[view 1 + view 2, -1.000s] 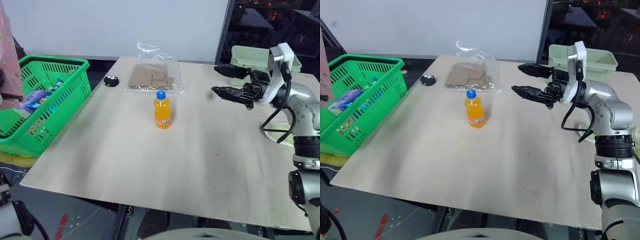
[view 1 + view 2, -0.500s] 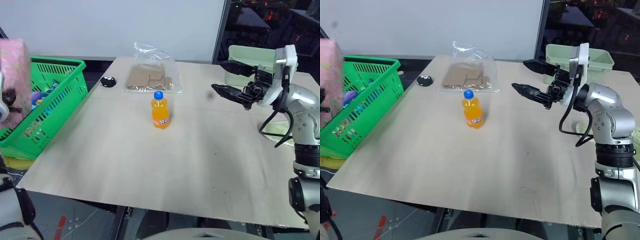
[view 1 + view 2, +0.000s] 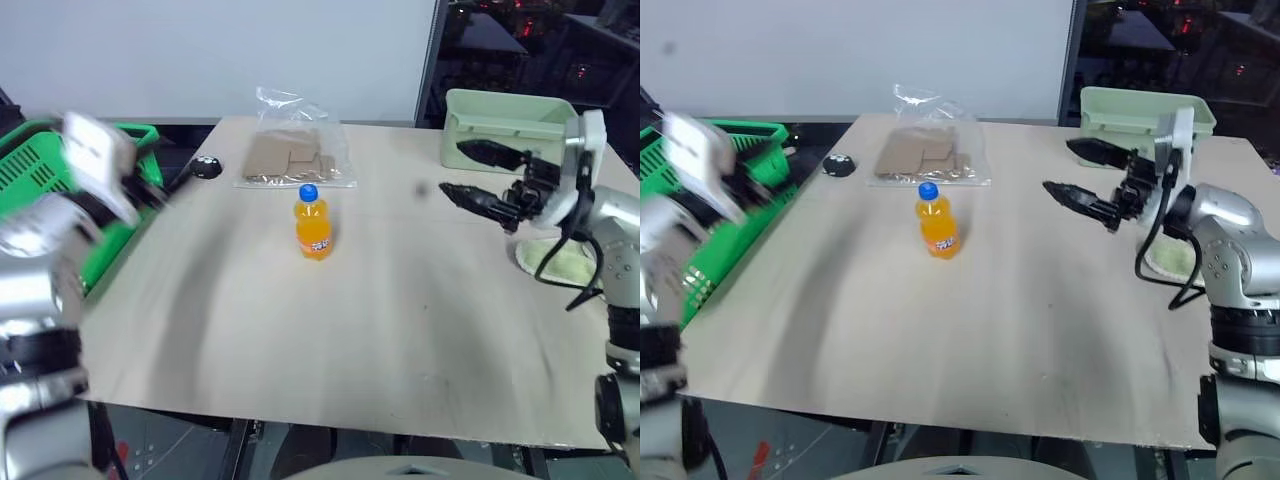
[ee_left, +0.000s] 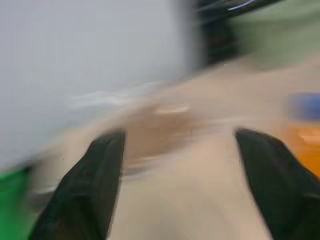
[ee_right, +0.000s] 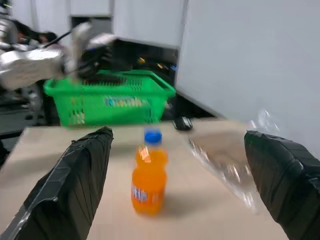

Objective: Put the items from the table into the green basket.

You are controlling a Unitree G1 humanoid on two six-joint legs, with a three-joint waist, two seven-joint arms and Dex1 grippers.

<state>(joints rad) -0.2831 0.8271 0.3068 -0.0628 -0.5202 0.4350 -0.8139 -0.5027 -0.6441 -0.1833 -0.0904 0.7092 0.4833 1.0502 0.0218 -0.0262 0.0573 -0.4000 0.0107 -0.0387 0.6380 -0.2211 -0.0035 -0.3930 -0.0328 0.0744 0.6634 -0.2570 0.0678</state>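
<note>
The right gripper (image 3: 1085,172), fingers spread, is facing the upright orange soda bottle (image 3: 937,221) mid-table; the left one is swinging in, opening.

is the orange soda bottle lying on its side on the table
No, the orange soda bottle stands upright on the table, its blue cap on top, just in front of the clear bag.

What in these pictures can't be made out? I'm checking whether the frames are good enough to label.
- Left gripper: smeared by motion in the head views; the left wrist view shows its fingers apart with nothing between them.
- Green basket: contents unreadable, hidden by the arm in the head views and blurred in the right wrist view.
- Clear bag: brown contents too small to identify.
- Orange bottle: label unreadable.
</note>
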